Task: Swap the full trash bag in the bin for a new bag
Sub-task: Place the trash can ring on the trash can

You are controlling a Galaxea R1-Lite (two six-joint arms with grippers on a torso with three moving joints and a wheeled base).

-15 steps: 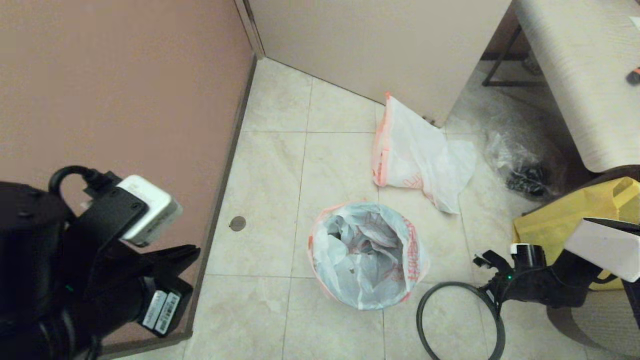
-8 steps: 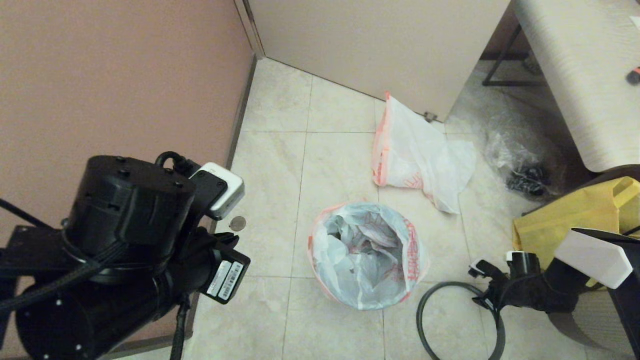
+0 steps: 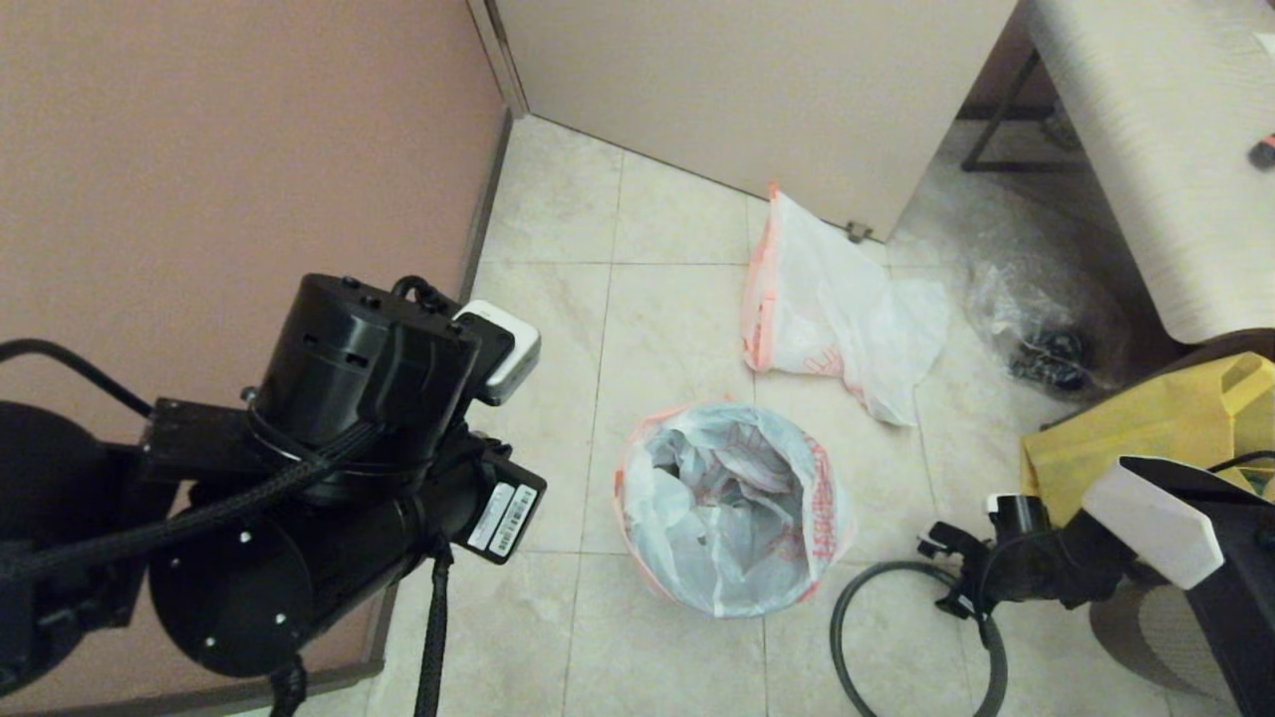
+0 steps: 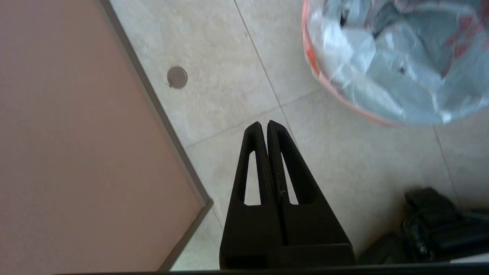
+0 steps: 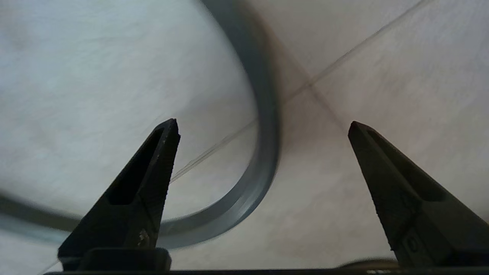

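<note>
The full trash bag (image 3: 732, 508) lines the bin, its orange-red hem folded over the rim so the bin's black body is hidden; the left wrist view shows the bag (image 4: 382, 57) too. The new bag (image 3: 827, 309) lies crumpled on the floor tiles behind it. The bin's dark grey ring (image 3: 840, 622) lies flat on the floor to the right of the bin. My right gripper (image 3: 946, 576) hovers open just over the ring (image 5: 248, 194), holding nothing. My left gripper (image 4: 263, 124) is shut and empty above the floor, left of the bin.
A clear wrinkly bag with dark contents (image 3: 1036, 329) and a yellow tote (image 3: 1146, 438) sit at the right under a pale table (image 3: 1175, 149). A pink wall (image 3: 199, 149) runs along the left, a door panel (image 3: 747, 90) behind. A floor drain (image 4: 177, 77) lies near the wall.
My left arm has swung up and rightward, toward the bin. My right gripper has shifted slightly left over the ring, which lies where it was. Both bags are unmoved.
</note>
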